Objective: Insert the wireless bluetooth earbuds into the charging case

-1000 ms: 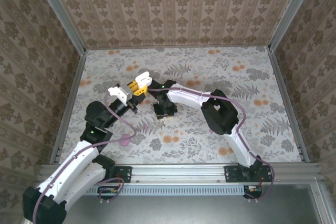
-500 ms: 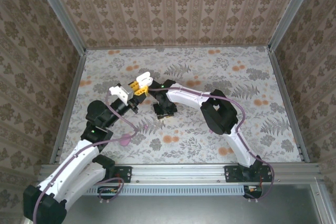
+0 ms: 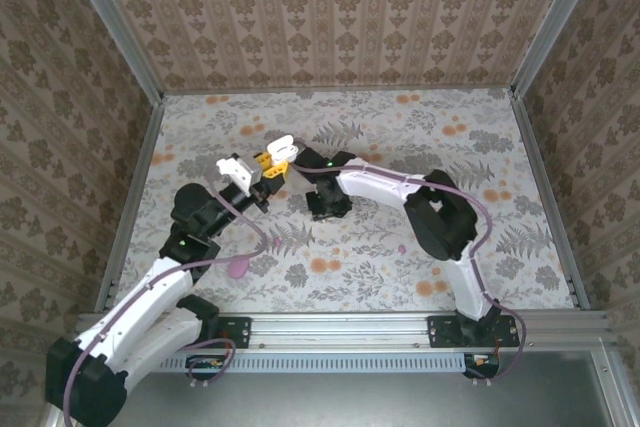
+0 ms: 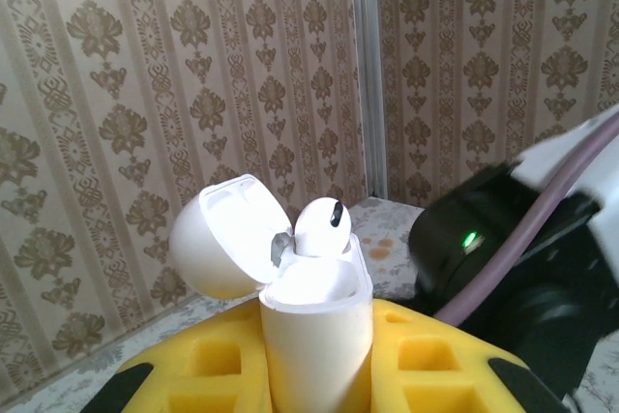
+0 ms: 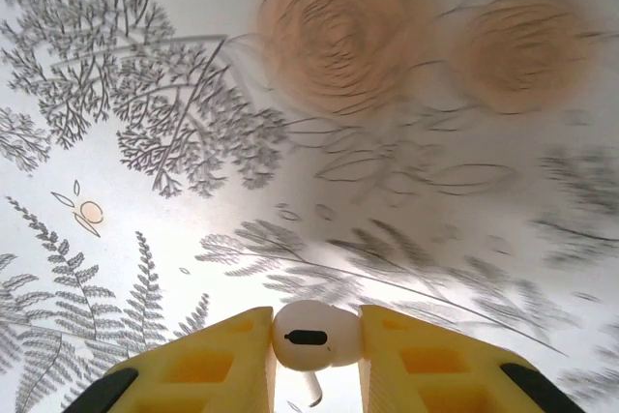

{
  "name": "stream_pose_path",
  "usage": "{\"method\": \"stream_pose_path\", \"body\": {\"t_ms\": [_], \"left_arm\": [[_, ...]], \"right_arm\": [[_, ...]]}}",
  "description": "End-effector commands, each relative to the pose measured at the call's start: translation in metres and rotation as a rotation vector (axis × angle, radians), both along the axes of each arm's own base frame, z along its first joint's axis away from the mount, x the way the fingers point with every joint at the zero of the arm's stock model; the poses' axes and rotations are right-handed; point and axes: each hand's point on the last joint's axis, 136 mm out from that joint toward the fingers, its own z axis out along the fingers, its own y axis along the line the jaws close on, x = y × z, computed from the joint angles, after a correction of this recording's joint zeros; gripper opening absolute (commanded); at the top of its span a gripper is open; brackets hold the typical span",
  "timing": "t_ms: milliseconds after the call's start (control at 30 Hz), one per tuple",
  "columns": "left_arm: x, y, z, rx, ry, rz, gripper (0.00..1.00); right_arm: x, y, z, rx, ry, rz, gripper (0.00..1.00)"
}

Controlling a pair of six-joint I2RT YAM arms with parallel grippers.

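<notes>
pinching a white earbud (image 5: 311,338), the right fingers (image 5: 250,343) have shifted right while left fingers (image 4: 232,357) clamp the case (image 4: 317,336).

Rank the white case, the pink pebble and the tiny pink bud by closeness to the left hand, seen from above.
1. White case: gripped in the left hand itself.
2. Pink pebble: on the table, toward the near edge.
3. Tiny pink bud: farthest, over on the right side.

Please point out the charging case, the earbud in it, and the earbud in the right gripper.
charging case (image 4: 314,331): left wrist view, front of its body.
earbud in the case (image 4: 322,227): left wrist view, its rounded head.
held earbud (image 5: 308,336): right wrist view, its rounded head.
</notes>
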Motion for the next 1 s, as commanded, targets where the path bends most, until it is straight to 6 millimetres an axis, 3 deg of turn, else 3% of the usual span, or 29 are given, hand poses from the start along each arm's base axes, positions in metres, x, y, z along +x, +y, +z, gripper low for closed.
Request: {"method": "stream_pose_path", "body": {"t_ms": [0, 300, 467, 700, 967], "left_arm": [[-0.001, -0.01, 0.023, -0.054, -0.032, -0.036, 0.15], [0.012, -0.037, 0.009, -0.055, 0.032, -0.081, 0.15], [0.025, -0.054, -0.001, -0.056, 0.074, -0.099, 0.15], [0.037, -0.078, -0.02, -0.061, 0.137, -0.133, 0.14], [0.042, -0.093, -0.029, -0.064, 0.171, -0.151, 0.14]], "right_arm": [[0.02, -0.014, 0.05, 0.076, -0.165, -0.06, 0.27], [0.019, -0.07, 0.105, 0.113, -0.348, -0.166, 0.28], [0.015, -0.09, 0.141, 0.161, -0.437, -0.202, 0.28], [0.009, -0.103, 0.207, 0.259, -0.573, -0.218, 0.29], [0.002, -0.111, 0.254, 0.344, -0.69, -0.231, 0.29]]}}
